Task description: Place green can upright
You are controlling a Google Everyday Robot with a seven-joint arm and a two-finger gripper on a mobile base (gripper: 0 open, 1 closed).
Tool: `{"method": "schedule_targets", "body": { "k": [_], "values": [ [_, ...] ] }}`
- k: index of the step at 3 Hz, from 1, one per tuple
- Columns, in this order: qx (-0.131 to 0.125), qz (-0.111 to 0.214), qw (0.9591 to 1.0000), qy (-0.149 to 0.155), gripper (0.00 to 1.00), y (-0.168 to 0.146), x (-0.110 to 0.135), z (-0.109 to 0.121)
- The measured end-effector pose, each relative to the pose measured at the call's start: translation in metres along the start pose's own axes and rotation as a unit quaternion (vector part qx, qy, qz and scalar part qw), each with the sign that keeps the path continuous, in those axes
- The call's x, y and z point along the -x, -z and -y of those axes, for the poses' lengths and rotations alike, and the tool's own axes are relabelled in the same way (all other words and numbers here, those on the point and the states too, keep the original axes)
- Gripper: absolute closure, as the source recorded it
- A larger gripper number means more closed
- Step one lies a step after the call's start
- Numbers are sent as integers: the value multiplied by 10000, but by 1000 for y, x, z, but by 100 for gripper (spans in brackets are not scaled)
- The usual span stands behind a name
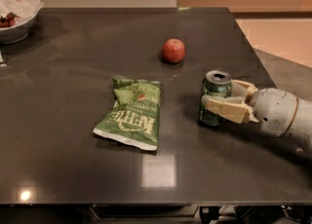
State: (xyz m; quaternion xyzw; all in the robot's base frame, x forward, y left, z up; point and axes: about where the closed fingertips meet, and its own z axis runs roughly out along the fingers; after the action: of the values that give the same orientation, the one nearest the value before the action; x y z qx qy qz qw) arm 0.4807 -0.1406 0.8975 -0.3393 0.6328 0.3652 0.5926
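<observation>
The green can [214, 96] stands upright on the dark table [73, 169], right of centre, with its silver top open end facing up. My gripper [218, 94] reaches in from the right and is shut on the can. One pale finger [225, 109] crosses the can's front lower half; the other finger [242, 88] lies behind its right side. The can's base looks to be resting on the table.
A flat green chip bag [131, 112] lies left of the can. A red apple [173, 50] sits behind it, further back. A white bowl [17, 11] with food stands at the far left corner. The table's right edge is close behind my arm.
</observation>
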Motion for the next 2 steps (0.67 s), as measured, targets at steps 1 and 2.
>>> {"method": "schedule_targets", "body": {
  "k": [1,2],
  "values": [
    [-70,150,9997,190,83,0,-4,-3],
    [-113,234,9993,274,61,-2,-9,-4]
  ]
}}
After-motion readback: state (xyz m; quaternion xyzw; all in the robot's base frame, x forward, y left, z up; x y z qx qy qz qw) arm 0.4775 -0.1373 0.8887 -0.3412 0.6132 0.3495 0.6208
